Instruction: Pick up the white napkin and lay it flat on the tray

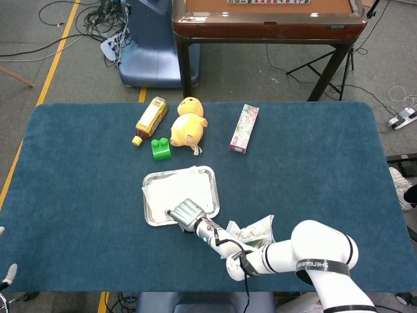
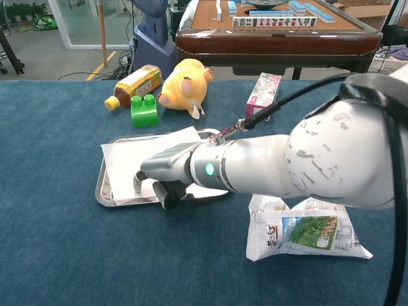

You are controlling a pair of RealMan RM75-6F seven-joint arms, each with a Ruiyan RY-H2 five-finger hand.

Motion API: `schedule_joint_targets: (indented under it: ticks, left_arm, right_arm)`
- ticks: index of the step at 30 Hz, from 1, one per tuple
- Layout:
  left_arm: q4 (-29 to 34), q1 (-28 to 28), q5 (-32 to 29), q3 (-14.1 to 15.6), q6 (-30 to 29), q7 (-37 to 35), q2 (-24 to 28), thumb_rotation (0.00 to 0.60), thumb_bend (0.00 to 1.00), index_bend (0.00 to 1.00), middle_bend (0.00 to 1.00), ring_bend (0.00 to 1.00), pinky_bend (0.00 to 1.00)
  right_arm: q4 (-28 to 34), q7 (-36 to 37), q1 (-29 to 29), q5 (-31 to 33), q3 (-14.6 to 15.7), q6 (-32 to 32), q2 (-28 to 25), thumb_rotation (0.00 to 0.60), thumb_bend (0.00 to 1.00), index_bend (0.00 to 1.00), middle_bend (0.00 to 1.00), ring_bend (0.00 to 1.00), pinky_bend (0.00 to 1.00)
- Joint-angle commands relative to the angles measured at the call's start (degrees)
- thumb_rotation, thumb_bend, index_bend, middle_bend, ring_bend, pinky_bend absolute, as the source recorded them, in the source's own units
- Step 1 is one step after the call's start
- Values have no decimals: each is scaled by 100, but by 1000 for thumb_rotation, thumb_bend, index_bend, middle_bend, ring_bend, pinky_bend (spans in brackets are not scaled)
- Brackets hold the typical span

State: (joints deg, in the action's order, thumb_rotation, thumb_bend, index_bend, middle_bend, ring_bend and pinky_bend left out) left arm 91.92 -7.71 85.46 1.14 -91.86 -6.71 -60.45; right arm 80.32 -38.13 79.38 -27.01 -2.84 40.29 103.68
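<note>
White napkin [image 2: 150,159] lies spread in the metal tray [image 1: 210,184] near the tabletop [image 1: 78,163] centre; one corner laps over the tray's far rim. Right robot hand [image 2: 162,178] sits at the tray's near edge w/ fingers curled down onto the napkin's front edge — can't tell if it's pinching the napkin or just pressing. Left robot hand [image 1: 6,274] only just shows at the head view's bottom-left corner — state unclear.
</note>
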Motion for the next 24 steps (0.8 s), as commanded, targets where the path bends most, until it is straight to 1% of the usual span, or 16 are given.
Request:
schedule_joint_targets:
  ticks: [1,7,15,20,24]
  left_arm:
    - [-8,-4,-3,-2,-4,-8,0,600,335,66,22,36,14]
    - [-26,-5,-19,-4,15,-26,4,600,335,67,22,37,14]
    - [-25,10,8,-8,25,-25,-5,600,335,66,22,36,14]
    - [-7,21,23,-4,37,7,-16,600,335,66,22,36,14]
    - [5,24,20,-4,45,29,-22,600,335,66,22,36,14]
  right_arm:
    - [-64,-7,28,47,-20,25,47,566,1000,177,934,904,1000]
    - [-7,36,2,-1,-46,95,-1,567,1000,177,934,905,1000]
    - [273,208,-229,-114,-77,369,-423,568,1000,177,934,905,1000]
    - [180,165,-317,-2,-3,443,-557,568,1000,177,934,905,1000]
    - [-61,98,-347,136,33,424,-527,568,1000,177,934,905,1000]
